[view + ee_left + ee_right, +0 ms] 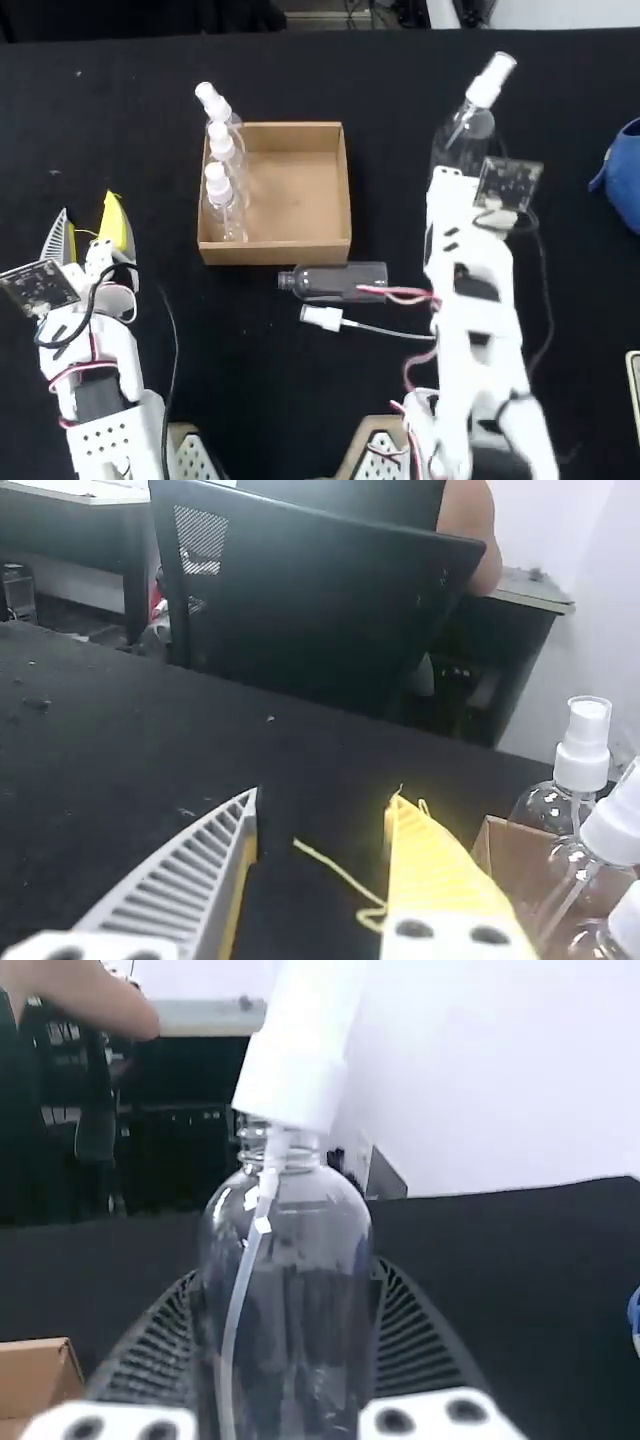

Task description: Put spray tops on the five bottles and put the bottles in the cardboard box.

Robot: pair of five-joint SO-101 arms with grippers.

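Observation:
The cardboard box sits at mid table with three capped clear bottles standing along its left wall; those bottles also show in the left wrist view. My right gripper is shut on a clear bottle with a white spray top sitting loosely on its neck, right of the box. An uncapped bottle lies on its side in front of the box, a loose spray top with its tube beside it. My left gripper is nearly shut and holds nothing, left of the box.
A blue object lies at the table's right edge. Red and white cables run from the right arm across the lying bottle. A black chair stands behind the table.

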